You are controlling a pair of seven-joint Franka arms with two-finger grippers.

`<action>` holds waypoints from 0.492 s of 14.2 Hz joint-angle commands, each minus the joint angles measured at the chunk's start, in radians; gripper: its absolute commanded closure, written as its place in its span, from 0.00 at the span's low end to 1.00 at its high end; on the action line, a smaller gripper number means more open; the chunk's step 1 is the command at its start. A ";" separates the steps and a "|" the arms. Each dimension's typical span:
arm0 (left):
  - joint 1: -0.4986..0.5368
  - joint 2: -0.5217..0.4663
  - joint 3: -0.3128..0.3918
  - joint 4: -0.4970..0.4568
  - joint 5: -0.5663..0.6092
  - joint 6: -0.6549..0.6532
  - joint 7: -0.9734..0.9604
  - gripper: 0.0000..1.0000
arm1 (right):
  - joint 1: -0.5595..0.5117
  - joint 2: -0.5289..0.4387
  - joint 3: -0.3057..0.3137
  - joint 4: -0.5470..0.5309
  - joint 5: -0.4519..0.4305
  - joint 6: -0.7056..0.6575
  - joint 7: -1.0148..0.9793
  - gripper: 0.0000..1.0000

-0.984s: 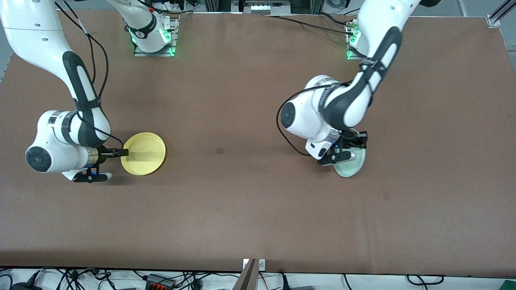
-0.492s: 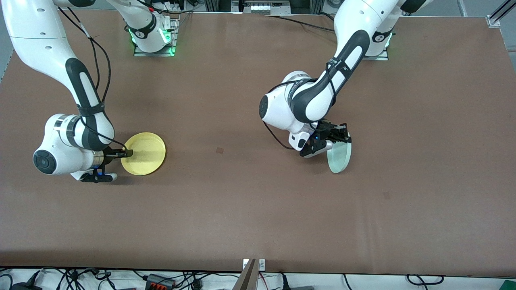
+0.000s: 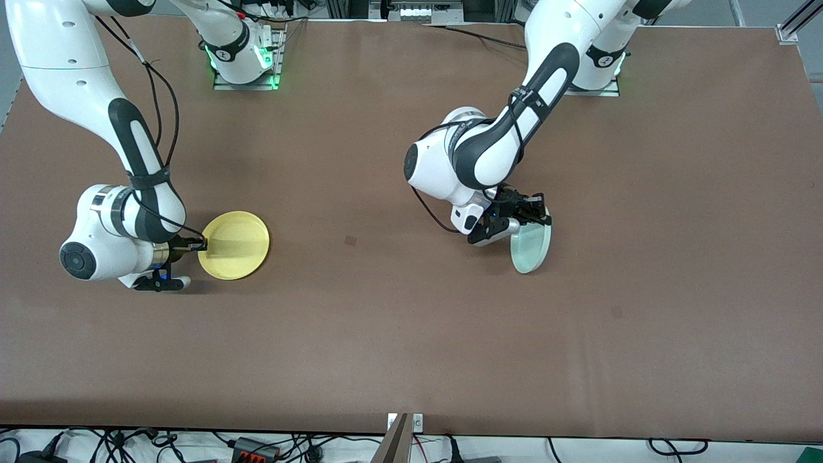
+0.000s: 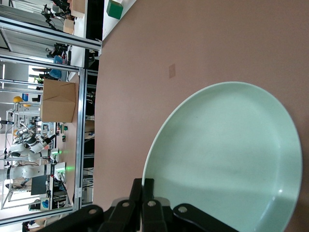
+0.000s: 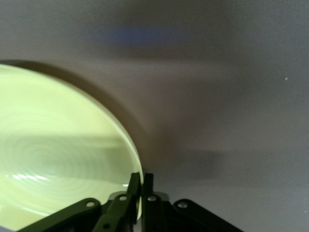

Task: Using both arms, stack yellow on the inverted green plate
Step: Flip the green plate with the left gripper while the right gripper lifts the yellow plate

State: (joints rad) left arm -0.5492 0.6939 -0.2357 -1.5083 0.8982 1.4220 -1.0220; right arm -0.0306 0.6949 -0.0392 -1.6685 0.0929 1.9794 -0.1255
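The yellow plate [image 3: 234,245] lay toward the right arm's end of the brown bench [image 3: 398,334], rim up and nothing in it. The right hand [image 3: 200,244] was closed tight on the edge of that plate nearest the arm; in the right wrist view its fingers [image 5: 133,186] stood pinched together over the plate's rim [image 5: 72,159]. Whether the plate's underside rested flat on the bench or was tipped slightly up could not be made out. Much of the right hand in the front view was hidden under the arm's white wrist, with only the black tip showing at the plate's edge.

The green plate [image 3: 531,245] was at about the same depth on the bench, well apart from the yellow plate and nearer the left arm's end. It was held up off flat, steeply tilted so that it showed as a narrow oval. The left hand [image 3: 532,215] was clamped shut on its upper rim. In the left wrist view the fingers [image 4: 145,191] met at the edge of the plate [image 4: 227,159], whose hollow face turned to the camera and held nothing; one side of the plate was cut off by the frame there. Whether its lower rim touched the bench could not be told.

No readable writing showed on either plate.
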 commanded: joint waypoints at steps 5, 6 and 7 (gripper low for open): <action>-0.032 0.044 0.006 0.013 -0.004 0.020 -0.133 0.99 | -0.003 -0.098 0.007 0.026 0.011 -0.143 -0.043 1.00; -0.034 0.050 0.006 0.010 -0.004 0.031 -0.150 0.99 | 0.003 -0.118 0.007 0.044 0.013 -0.169 -0.061 1.00; -0.038 0.052 0.004 0.010 -0.004 0.032 -0.158 0.99 | 0.012 -0.138 0.007 0.068 0.011 -0.200 -0.068 1.00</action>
State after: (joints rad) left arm -0.5722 0.7043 -0.2334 -1.5112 0.8983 1.4057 -1.1261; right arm -0.0265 0.6187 -0.0378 -1.6212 0.0959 1.8425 -0.1605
